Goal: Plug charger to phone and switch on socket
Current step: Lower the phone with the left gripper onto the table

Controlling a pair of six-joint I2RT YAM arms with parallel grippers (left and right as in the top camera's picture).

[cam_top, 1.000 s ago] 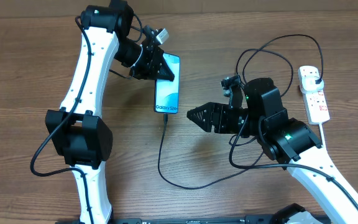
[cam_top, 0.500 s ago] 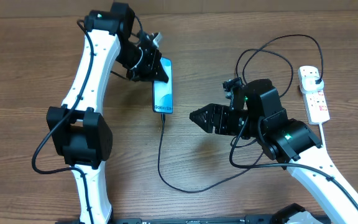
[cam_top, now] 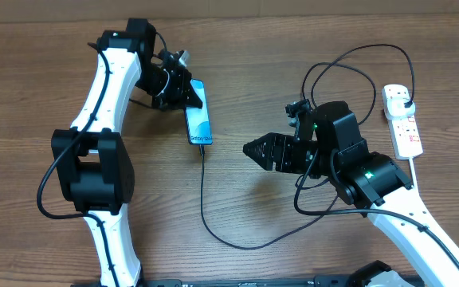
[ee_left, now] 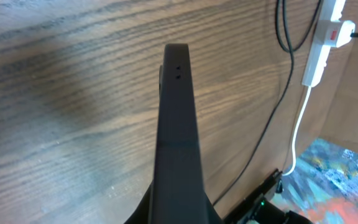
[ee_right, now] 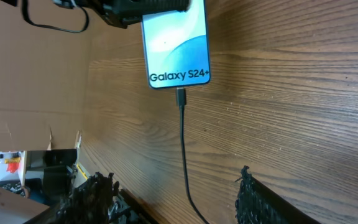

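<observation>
Overhead, the phone (cam_top: 200,123), the charger (cam_top: 202,191) plugged into its near end, is pinched at its far end by the left gripper (cam_top: 188,94), that arm reaching forward, while the right gripper (cam_top: 247,148) hangs spread, pointing left toward it.

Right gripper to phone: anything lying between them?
Only bare table and the charger cable running from the phone, seen overhead and in the right wrist view.
</observation>
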